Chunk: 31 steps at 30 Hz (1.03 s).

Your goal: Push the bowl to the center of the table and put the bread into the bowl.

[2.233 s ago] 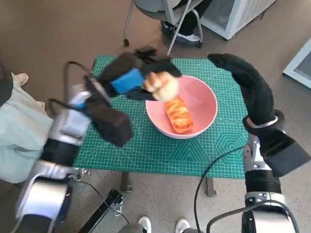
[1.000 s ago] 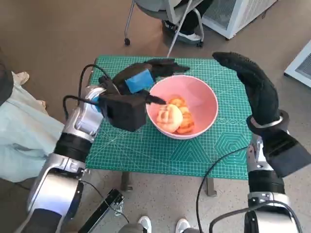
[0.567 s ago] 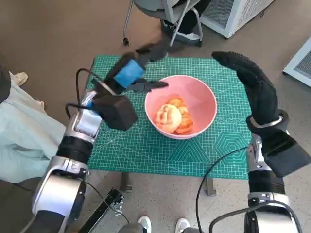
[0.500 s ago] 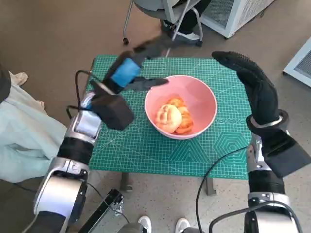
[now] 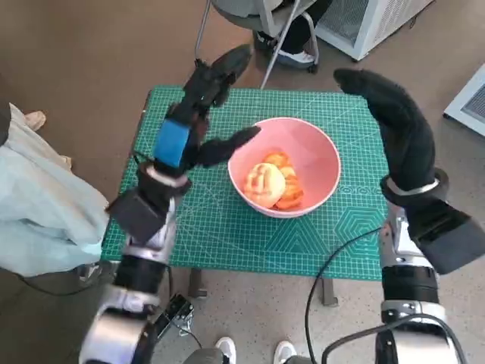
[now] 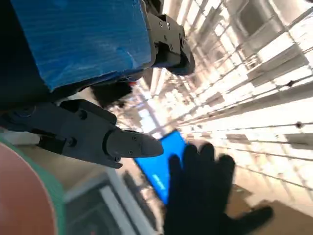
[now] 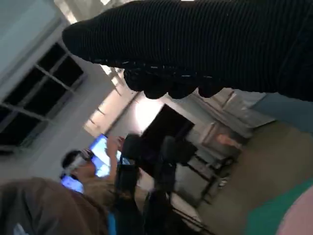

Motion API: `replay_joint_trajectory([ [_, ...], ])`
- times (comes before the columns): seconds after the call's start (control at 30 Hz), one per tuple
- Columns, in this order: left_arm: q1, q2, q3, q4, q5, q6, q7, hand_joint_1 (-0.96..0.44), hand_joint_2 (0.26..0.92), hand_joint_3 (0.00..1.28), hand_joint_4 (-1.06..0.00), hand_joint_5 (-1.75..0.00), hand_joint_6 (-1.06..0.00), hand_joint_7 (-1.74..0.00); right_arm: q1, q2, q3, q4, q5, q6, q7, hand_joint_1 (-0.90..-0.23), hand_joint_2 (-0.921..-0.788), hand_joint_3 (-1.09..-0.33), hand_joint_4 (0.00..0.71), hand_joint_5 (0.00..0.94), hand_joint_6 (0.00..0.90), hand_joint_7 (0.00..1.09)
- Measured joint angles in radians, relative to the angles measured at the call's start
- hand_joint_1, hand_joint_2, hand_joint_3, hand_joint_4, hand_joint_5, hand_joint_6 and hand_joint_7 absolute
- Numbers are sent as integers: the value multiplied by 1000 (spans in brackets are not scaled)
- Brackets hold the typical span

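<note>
The pink bowl (image 5: pixel 285 165) stands near the middle of the green mat (image 5: pixel 227 227). Inside it lie a pale round bread roll (image 5: pixel 265 183) and an orange-brown twisted loaf (image 5: pixel 286 182) behind it. My left hand (image 5: pixel 198 114) is raised above the table just left of the bowl, fingers spread and holding nothing; its black fingers (image 6: pixel 127 144) and taped back (image 6: pixel 78 41) fill the left wrist view. My right hand (image 5: pixel 394 121) hovers upright beside the bowl's right rim, flat and holding nothing. The glove (image 7: pixel 205 49) spans the right wrist view.
A chair base (image 5: pixel 258 30) stands beyond the table's far edge. A white cabinet (image 5: pixel 364 23) is at the back right. A person in pale clothing (image 5: pixel 38 205) sits at the left. A person wearing a headset (image 7: pixel 80 161) appears in the right wrist view.
My left hand let go of the roll, which now lies in the bowl, then lifted up. The right hand barely moved.
</note>
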Motion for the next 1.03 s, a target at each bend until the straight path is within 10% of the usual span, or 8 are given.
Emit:
replay_joint_trajectory([
  [1.03, 65, 1, 34, -142, -37, 73, -41, -382, 921, 284, -348, -16, 0, -805, 4, 40, 9, -65, -44, 27, -46, -663, -921, -773, 263, 0, -1, 701],
])
